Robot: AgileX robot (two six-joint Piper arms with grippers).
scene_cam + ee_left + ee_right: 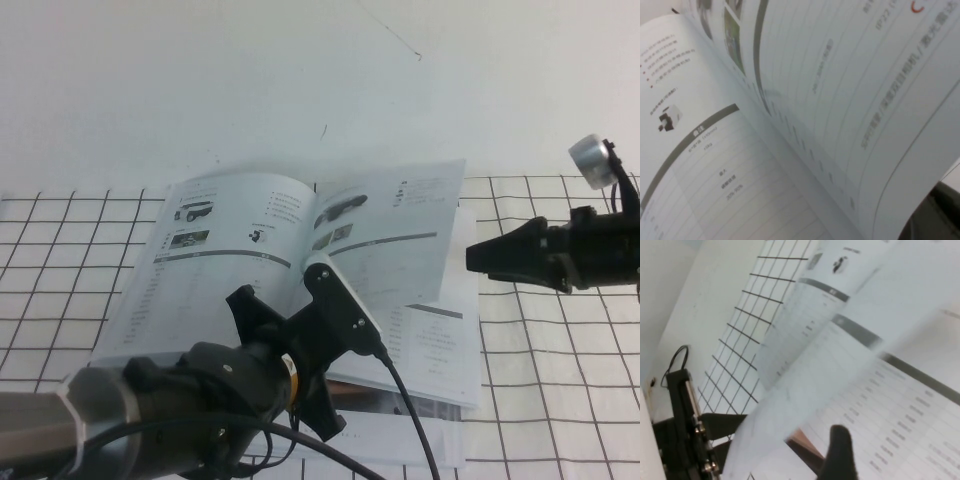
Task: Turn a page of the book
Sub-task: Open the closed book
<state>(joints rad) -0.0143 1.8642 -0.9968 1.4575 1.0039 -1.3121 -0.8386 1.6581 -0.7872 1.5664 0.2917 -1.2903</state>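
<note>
The book (250,270) lies open on the desk (560,380), which is covered by a white cloth with a black grid. In the high view the page (385,235) stands lifted from the right-hand side of the book, tilted up over the spine, its face showing a dark low vehicle photo and a grey-banded table. The left tool (318,268) sits in front of the book's middle, its tip hidden against the lower edge of the raised page; its fingers are closed, and whether they pinch the paper cannot be told from here. The left wrist view adds what the high view lacks: the page (850,100) curving close overhead, with the flat left-hand leaf and its small photo and grey band below it. The right tool (490,255) hovers open just beside the page's outer edge, above the desk. The right wrist view shows the page (840,365) from its far side, slanting over the printed table beneath, with one dark fingertip (837,455) near it.
</note>
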